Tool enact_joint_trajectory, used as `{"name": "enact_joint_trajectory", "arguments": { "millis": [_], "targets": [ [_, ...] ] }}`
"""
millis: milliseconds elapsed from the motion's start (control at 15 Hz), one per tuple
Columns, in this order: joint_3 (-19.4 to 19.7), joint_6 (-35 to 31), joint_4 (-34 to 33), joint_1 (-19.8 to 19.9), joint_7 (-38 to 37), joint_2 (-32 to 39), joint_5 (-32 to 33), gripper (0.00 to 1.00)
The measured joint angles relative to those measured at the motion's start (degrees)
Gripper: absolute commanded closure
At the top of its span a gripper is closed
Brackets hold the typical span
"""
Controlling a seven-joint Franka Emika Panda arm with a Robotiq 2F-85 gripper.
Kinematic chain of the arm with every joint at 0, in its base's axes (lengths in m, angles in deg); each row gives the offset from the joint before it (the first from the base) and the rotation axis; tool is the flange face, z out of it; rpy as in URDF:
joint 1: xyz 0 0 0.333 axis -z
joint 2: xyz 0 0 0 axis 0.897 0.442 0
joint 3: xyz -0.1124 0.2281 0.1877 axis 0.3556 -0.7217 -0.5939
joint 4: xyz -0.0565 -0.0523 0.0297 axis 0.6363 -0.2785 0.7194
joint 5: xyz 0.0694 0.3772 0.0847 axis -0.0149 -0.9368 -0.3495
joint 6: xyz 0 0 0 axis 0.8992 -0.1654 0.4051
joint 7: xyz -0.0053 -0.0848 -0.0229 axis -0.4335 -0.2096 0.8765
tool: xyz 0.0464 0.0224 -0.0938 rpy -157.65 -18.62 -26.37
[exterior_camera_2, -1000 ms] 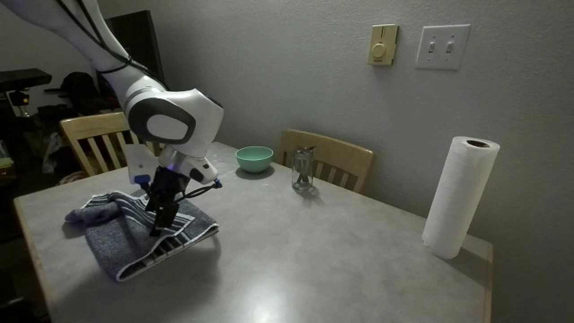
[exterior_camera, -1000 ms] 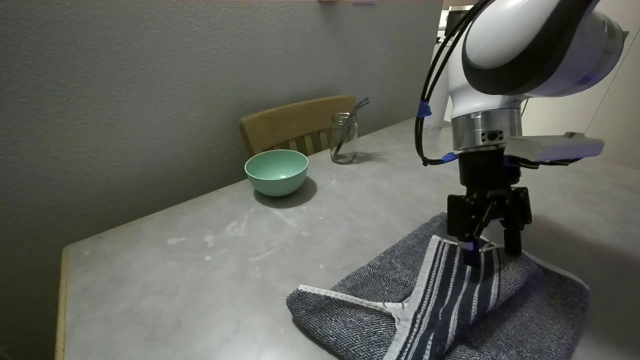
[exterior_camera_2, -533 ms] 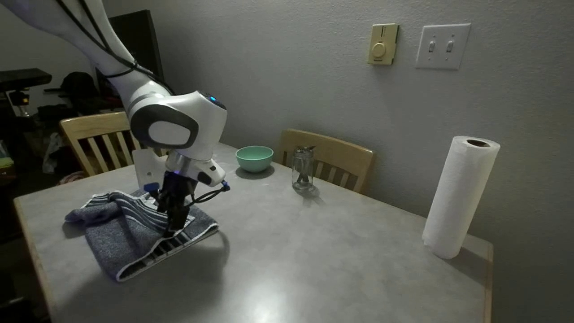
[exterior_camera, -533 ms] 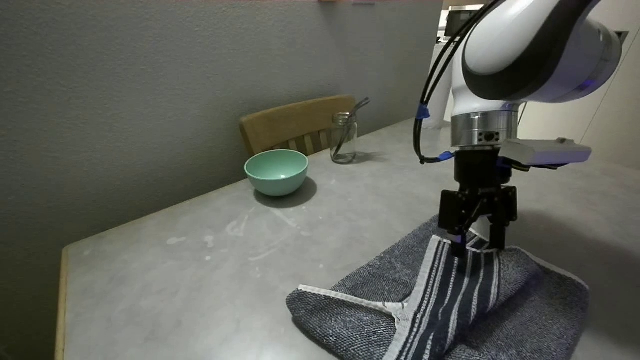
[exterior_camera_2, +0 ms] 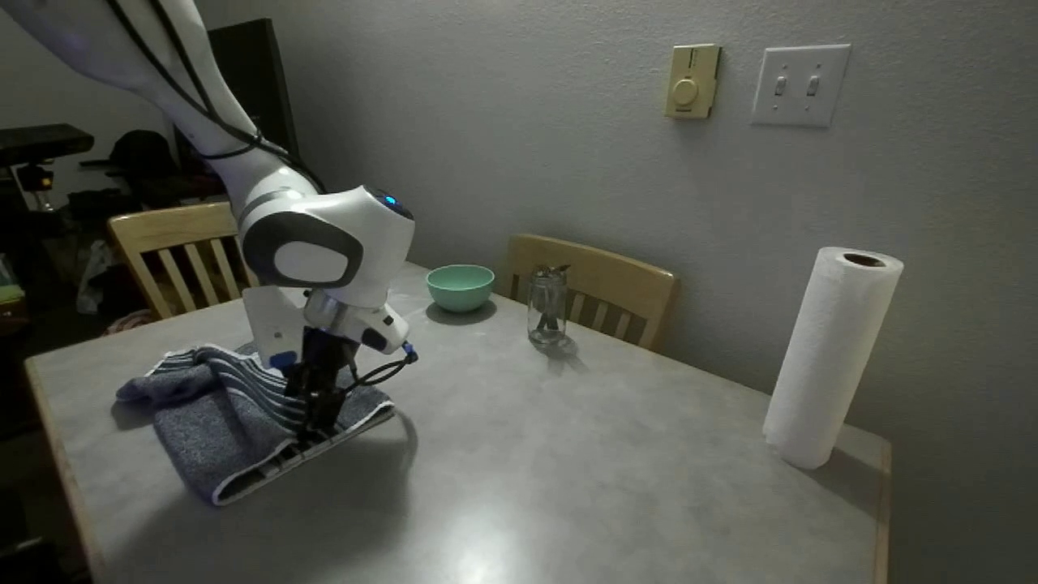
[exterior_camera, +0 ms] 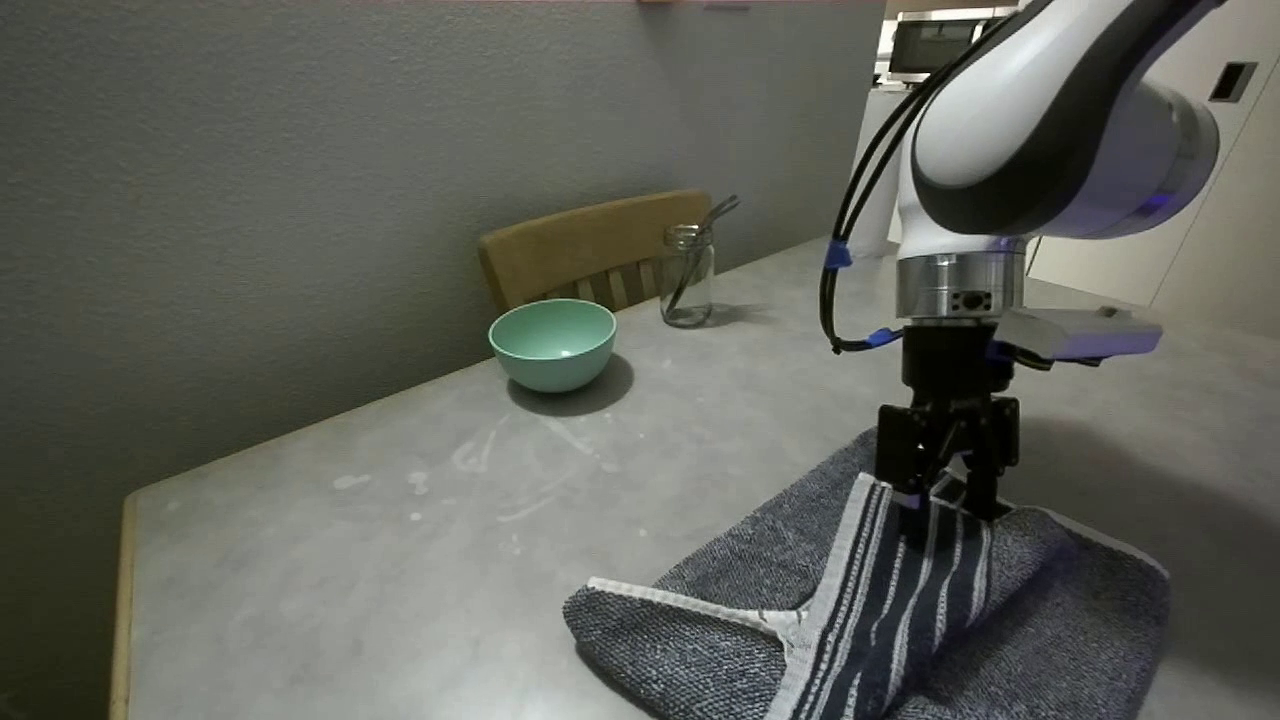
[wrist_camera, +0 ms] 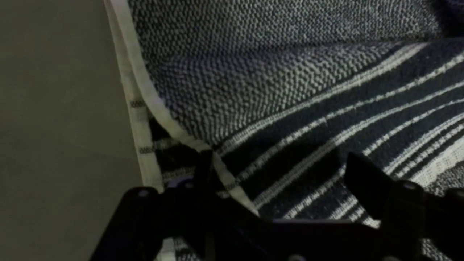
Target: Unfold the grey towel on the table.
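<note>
Since a second ago, the fingers (exterior_camera: pixel 913 520) have shifted left and lower in an exterior view, down to the folded edge of the towel (exterior_camera: pixel 880 600), which has slid slightly toward the frame's left. The fingers stand spread, with striped cloth between them; whether both tips touch it cannot be told. In the wrist view, a pale hem runs between them from the upper left toward the bottom centre, and a second hem lies just to its left, over a dark striped gap. Folded over on itself, its striped band on top, the towel covers the lower right in an exterior view. Where the arm (exterior_camera_2: pixel 373 243) reaches in from the upper left in an exterior view, it lies at the frame's left, near the edge of the grey worktop (exterior_camera_2: pixel 616 454). Well apart from it, toward the top of the frame, a green bowl (exterior_camera: pixel 553 345) sits near a glass jar (exterior_camera: pixel 697 285) holding thin items, with a wooden chair (exterior_camera: pixel 600 230) behind. At far right in an exterior view stands a paper roll (exterior_camera_2: pixel 831 357), below a thermostat (exterior_camera_2: pixel 693 81) and a switch plate (exterior_camera_2: pixel 801 85) on the wall (exterior_camera_2: pixel 527 138).
</note>
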Motion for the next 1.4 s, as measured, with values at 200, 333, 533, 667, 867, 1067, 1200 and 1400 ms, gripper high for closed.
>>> {"name": "enact_joint_trajectory", "arguments": {
  "millis": [200, 333, 533, 667, 867, 1067, 1200, 1400],
  "targets": [
    [-0.7, 0.0, -0.5, 0.6, 0.5, -0.1, -0.6, 0.6],
    [-1.0, -0.1, -0.6, 0.6, 0.6, -0.1, -0.8, 0.76],
    [-1.3, -0.5, -0.7, 0.6, 0.7, -0.1, -1.0, 0.96],
    [-1.5, -0.8, -0.7, 0.6, 1.0, -0.1, -1.3, 1.0],
    [-2.0, -1.3, -0.7, 0.7, 1.8, -0.1, -2.1, 0.99],
    [-2.8, -2.5, -0.8, 0.7, 2.4, -0.1, -2.7, 0.99],
    [-3.1, -2.7, -1.1, 0.7, 2.4, -0.3, -2.7, 0.99],
    [-3.0, -3.1, -1.5, 0.7, 2.4, -0.8, -2.4, 0.99]
  ]
}}
